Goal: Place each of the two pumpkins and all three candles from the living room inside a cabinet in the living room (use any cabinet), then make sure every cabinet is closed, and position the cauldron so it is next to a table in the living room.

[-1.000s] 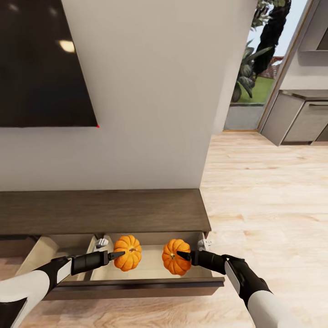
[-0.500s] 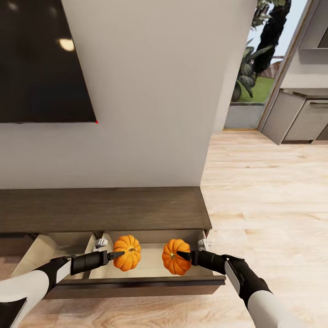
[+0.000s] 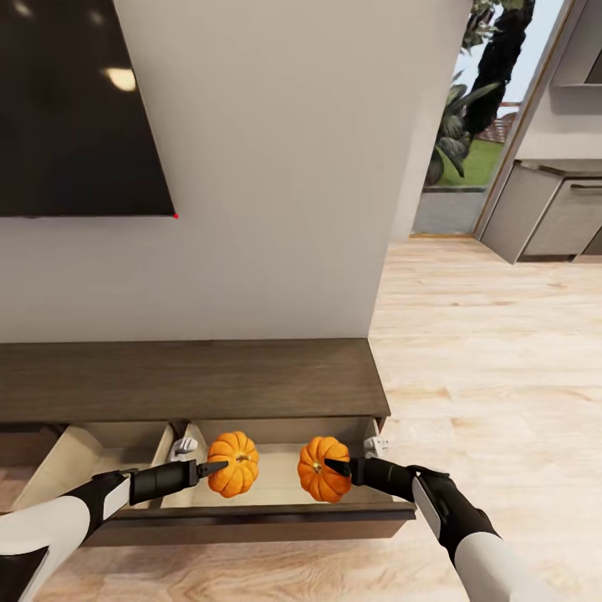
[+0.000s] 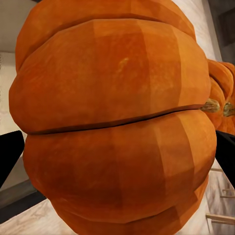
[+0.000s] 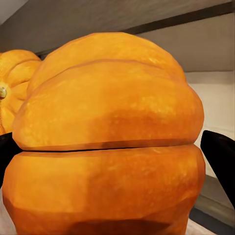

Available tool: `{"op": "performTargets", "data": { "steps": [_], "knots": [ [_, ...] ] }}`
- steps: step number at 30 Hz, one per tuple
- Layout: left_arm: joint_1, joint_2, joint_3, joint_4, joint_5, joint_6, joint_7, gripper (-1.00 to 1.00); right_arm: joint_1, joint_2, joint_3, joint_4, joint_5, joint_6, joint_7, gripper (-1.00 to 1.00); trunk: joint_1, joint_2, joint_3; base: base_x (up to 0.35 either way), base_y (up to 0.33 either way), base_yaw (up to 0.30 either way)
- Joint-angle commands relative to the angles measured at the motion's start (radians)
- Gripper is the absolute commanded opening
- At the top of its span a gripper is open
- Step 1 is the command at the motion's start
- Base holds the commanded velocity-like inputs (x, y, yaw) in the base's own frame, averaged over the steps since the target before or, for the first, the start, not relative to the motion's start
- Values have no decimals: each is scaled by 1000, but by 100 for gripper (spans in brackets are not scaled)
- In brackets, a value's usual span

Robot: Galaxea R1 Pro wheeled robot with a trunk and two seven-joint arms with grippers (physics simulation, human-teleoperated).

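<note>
Orange catches the eye first from the head view: two pumpkins held over the open drawer of the low dark-brown cabinet (image 3: 192, 378). The left hand (image 3: 216, 467) pinches the left pumpkin (image 3: 233, 463) at its fingertips, and the right hand (image 3: 336, 468) pinches the right pumpkin (image 3: 323, 469) the same way. Both fruits hang over the pale drawer interior, just ahead of each hand, apart from one another. The dark finger of each hand crosses its pumpkin, hiding part of it. A second drawer section lies beyond the left hand's outer side, cut off by the arm. Above, a black screen (image 3: 75, 109) hangs on the white wall.

From the left wrist view, the left pumpkin (image 4: 115, 122) swells between the two dark fingers (image 4: 10, 156), which show at its flanks, mostly cut off. Past it, a sliver of the other pumpkin (image 4: 223, 93) peeks out with its tan stem.

From the right wrist view, the right pumpkin (image 5: 107, 142) sits clamped between dark fingers (image 5: 220, 156), filling most of the view. The left one (image 5: 12, 88) shows partly beyond it, under the cabinet's top.
</note>
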Motion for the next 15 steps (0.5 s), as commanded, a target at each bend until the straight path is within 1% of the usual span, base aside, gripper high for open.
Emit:
{"op": "performTargets", "data": {
  "steps": [1,10,12,15],
  "knots": [
    [0,0,2,0,0,0,0,-100,0,0,0,0,-2,1,-1,-100,0,0,0,0,0,0],
    [0,2,2,3,0,1,0,-100,0,0,0,-1,-2,1,-1,-100,0,0,0,2,0,0],
    [0,2,2,3,0,1,0,-100,0,0,0,-2,-2,2,-1,-100,0,0,0,163,0,0],
    [0,2,2,5,0,1,0,-100,0,0,0,-3,-1,4,-1,-100,0,0,0,272,0,0]
  ]
}}
